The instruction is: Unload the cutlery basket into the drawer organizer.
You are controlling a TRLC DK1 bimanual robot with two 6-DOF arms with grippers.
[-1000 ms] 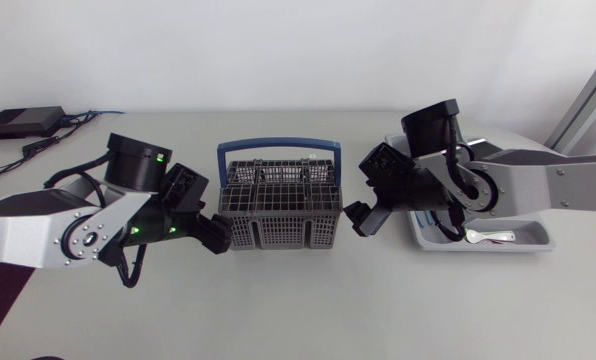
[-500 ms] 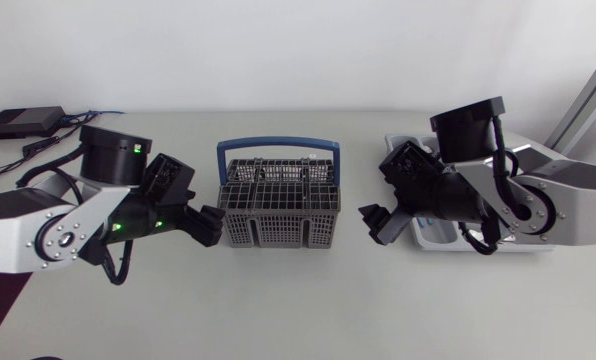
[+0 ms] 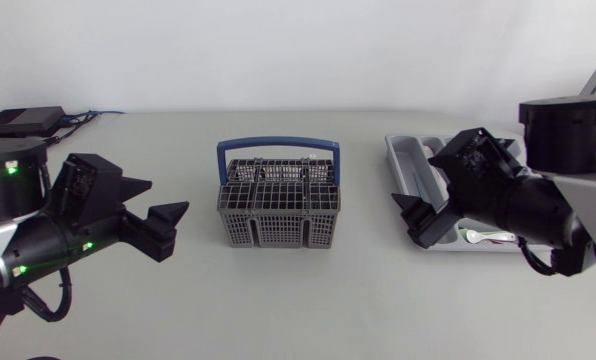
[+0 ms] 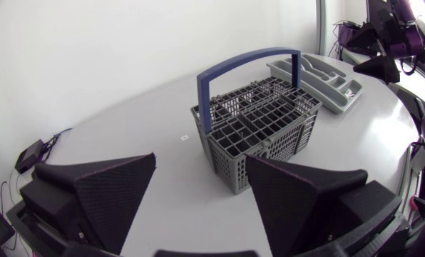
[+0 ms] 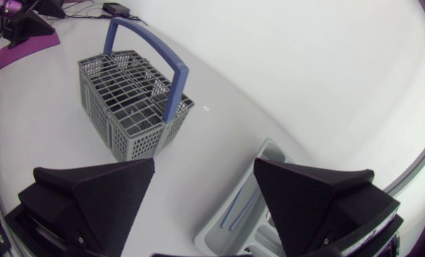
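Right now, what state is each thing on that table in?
cutlery basket, upright, handle raised, looks empty
drawer organizer, lying flat, holds some cutlery
left end effector, open, holding nothing
right end effector, open, holding nothing

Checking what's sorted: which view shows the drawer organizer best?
Left wrist view: the drawer organizer shows whole, though far. The head view has the right arm covering much of it; the right wrist view catches one end.
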